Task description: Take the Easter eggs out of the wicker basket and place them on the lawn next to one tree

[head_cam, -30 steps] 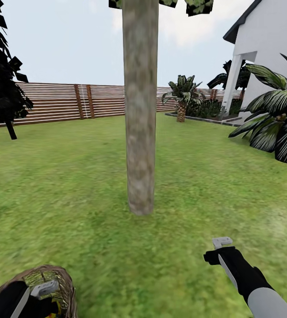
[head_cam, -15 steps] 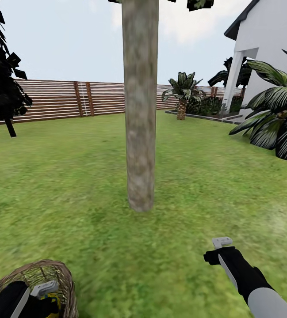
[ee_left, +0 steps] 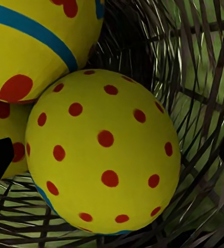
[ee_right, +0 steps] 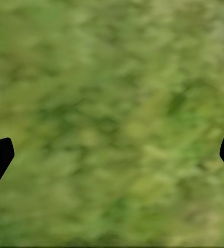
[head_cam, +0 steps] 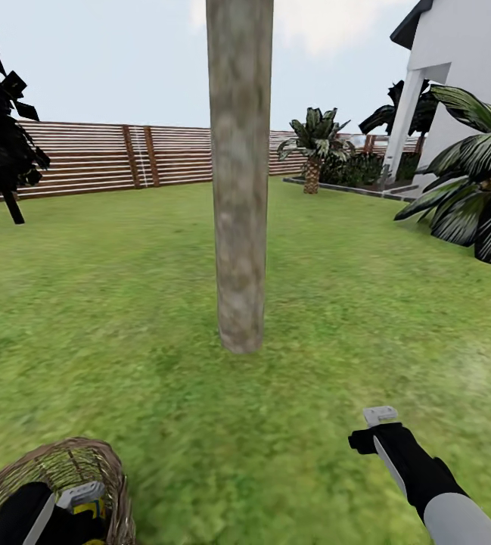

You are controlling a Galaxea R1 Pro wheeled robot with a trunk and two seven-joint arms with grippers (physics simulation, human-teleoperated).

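We reach our left gripper [ee_left: 112,155] down into the wicker basket [head_cam: 63,469] on the lawn [head_cam: 124,303], fingers spread wide on either side of a red-dotted yellow egg [ee_left: 104,152] that touches a blue-striped egg [ee_left: 34,46]. Our right gripper [ee_right: 112,150] hangs spread over grass, near the tree [head_cam: 239,189].

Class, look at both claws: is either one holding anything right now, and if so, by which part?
Nothing is held. The left claw is open inside the wicker basket, astride the red-dotted egg; the right claw is open above the lawn.
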